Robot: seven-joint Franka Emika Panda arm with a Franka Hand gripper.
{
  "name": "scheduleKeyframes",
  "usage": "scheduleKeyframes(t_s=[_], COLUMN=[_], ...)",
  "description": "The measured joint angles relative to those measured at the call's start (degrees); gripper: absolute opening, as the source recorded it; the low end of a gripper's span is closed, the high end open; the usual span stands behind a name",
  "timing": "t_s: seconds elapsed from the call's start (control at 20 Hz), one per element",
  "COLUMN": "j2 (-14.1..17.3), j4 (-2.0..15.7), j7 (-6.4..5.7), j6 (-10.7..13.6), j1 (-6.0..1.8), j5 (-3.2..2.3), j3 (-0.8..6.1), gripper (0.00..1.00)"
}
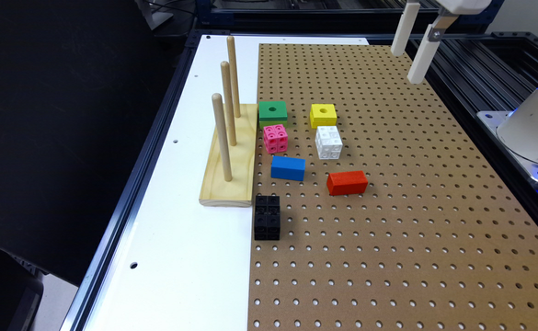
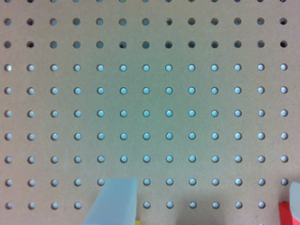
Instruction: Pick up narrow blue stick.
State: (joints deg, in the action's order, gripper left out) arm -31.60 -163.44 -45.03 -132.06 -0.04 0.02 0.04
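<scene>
Pegboard surface [image 1: 388,220] took up most of the exterior view, a white panel [image 1: 181,257] along its left side. Wooden peg stand [image 1: 229,161] with three upright dowels sat left of centre, straddling the two.

End effector [image 1: 411,48] hung high in the upper right of the frame, well apart from every block. In the wrist view its two pale fingers [image 2: 115,201] stood wide apart at the lower edge, one at lower centre, one at the far right corner, nothing between them: open and empty.

Blocks clustered just right of the stand: black studded block [image 1: 267,217], red rectangular block [image 1: 347,182], narrow blue stick [image 1: 288,168], white studded cube [image 1: 329,142], pink studded cube [image 1: 275,138], green cube [image 1: 272,113], yellow cube [image 1: 323,115].

Blue stick lay flat at frame centre-left, near the stand's edge, below the pink cube. Long axis ran roughly left to right across the frame, right end dipping slightly.

Judged step: approach not yet begun. Next move would call for travel down and left across the board, fingers set across the stick's short width, clear of the pink cube and stand.
</scene>
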Motion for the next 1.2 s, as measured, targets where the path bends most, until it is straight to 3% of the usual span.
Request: scheduleKeyframes(t_s=[0.35, 0.7, 0.8, 1.2], j2=[-0.04, -0.25, -0.25, -0.23], j4=[-0.01, 0.23, 0.23, 0.38], j7=[0.00, -0.59, -0.96, -0.98], j6=[0.00, -0.21, -0.37, -0.70], j1=[0.00, 0.79, 1.16, 1.21], j5=[0.00, 0.86, 0.86, 0.86], j3=[0.00, 1.15, 1.29, 1.38], gripper=[1.00, 1.00, 1.00, 1.00])
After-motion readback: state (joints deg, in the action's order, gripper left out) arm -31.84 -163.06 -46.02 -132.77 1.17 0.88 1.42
